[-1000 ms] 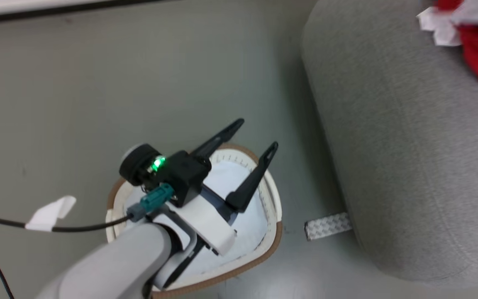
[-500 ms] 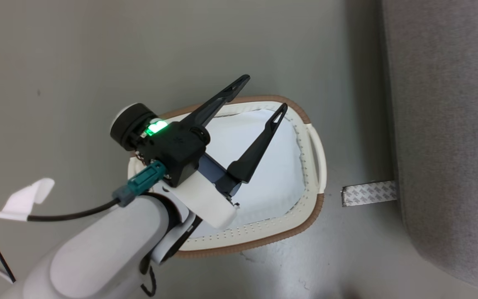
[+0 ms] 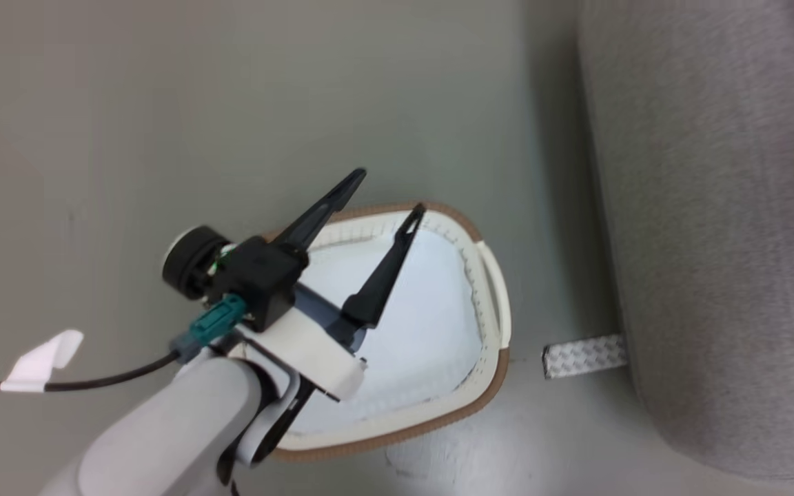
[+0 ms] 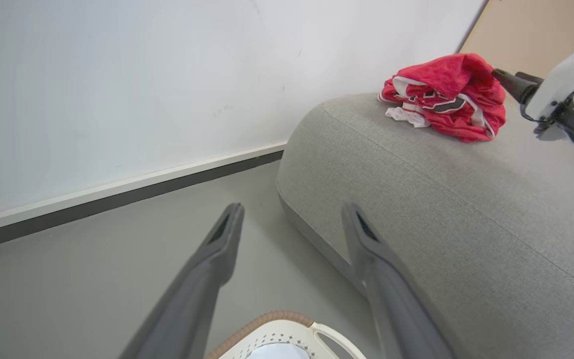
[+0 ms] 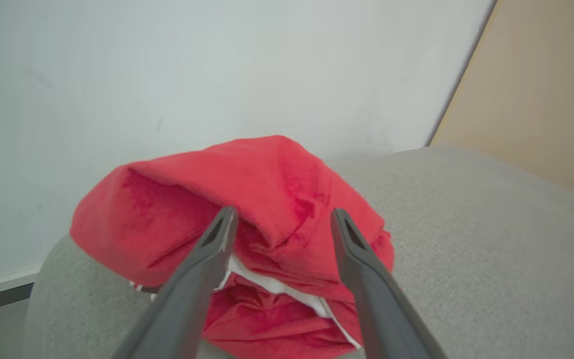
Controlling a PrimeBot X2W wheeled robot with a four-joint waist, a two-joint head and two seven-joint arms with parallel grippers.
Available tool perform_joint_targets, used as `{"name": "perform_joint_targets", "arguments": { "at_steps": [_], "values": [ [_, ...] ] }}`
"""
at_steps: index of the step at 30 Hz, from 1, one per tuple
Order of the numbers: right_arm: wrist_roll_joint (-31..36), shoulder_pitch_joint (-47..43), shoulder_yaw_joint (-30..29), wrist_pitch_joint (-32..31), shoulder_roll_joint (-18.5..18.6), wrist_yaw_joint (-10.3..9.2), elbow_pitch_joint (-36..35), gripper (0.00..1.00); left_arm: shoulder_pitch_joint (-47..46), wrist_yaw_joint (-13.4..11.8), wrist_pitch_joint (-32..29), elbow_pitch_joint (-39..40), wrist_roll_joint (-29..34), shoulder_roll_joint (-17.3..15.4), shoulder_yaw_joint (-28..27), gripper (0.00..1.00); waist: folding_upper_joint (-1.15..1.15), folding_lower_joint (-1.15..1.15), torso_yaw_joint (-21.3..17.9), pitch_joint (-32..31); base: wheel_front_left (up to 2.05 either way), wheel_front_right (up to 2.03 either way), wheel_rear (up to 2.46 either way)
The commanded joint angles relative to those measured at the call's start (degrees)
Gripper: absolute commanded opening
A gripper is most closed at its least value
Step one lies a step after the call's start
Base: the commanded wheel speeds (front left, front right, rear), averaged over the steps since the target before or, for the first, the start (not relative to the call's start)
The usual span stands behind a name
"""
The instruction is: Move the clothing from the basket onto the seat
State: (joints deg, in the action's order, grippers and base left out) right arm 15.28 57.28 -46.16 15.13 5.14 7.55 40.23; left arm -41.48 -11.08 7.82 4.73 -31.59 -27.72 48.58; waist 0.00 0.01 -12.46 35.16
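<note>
The jersey (image 4: pixel 446 94) lies in a crumpled red heap on top of the seat (image 3: pixel 714 241), near its far rounded end by the wall, with white-and-red trim and part of a black numeral showing among the folds. The right hand (image 5: pixel 283 213) is at the heap with its fingers spread wide. A fold of red cloth shows between the tips, but nothing is pinched, and whether the tips touch the fabric I cannot tell. The left hand (image 3: pixel 389 193) is also wide open and holds nothing. It hangs over the basket (image 3: pixel 497 303), one finger above the far brown rim and the other above the inside. The basket stands on the grey floor (image 3: pixel 231 103) just beside the seat, apart from it. Inside it lies a plain white pad (image 3: pixel 424 317) and no red cloth. A strip of patterned tape (image 3: pixel 583 355) lies on the floor between basket and seat, one end at the seat's base. A black cable (image 3: pixel 114 375) with a white tag runs off to the left from the left wrist.
</note>
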Motion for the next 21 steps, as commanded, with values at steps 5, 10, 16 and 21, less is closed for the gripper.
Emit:
{"name": "perform_joint_targets", "arguments": {
  "at_steps": [5, 10, 16, 21],
  "values": [
    [-6.7, -10.6, 8.1, 0.0, -1.6, -0.13, -8.1, 1.00, 5.1, -2.9, 3.6, -2.8, -1.5, -0.9, -2.1, 1.00, 0.00, -0.01, -1.0, -8.5, 0.00, 0.00, 0.00],
    [-14.5, -20.5, 17.4, 0.0, -2.2, -0.13, -15.7, 1.00, 10.6, -5.3, 6.4, -6.0, -3.3, -0.2, -4.7, 1.00, 0.00, -0.01, 0.9, -14.4, 0.00, 0.00, 0.00],
    [-22.2, -32.0, 28.6, 0.0, -2.2, -0.14, -21.5, 1.00, 17.2, -6.8, 7.3, -9.5, -3.3, 2.2, -8.7, 1.00, 0.00, -0.01, 4.4, -20.3, 0.00, 0.00, 0.00],
    [-24.1, -38.8, 36.8, 0.0, -2.1, -0.13, -23.4, 1.00, 23.8, -6.4, 7.3, -11.6, -0.8, 5.3, -14.3, 1.00, 0.00, -0.01, 6.3, -24.3, 0.00, 0.00, 0.00]
  ]
}}
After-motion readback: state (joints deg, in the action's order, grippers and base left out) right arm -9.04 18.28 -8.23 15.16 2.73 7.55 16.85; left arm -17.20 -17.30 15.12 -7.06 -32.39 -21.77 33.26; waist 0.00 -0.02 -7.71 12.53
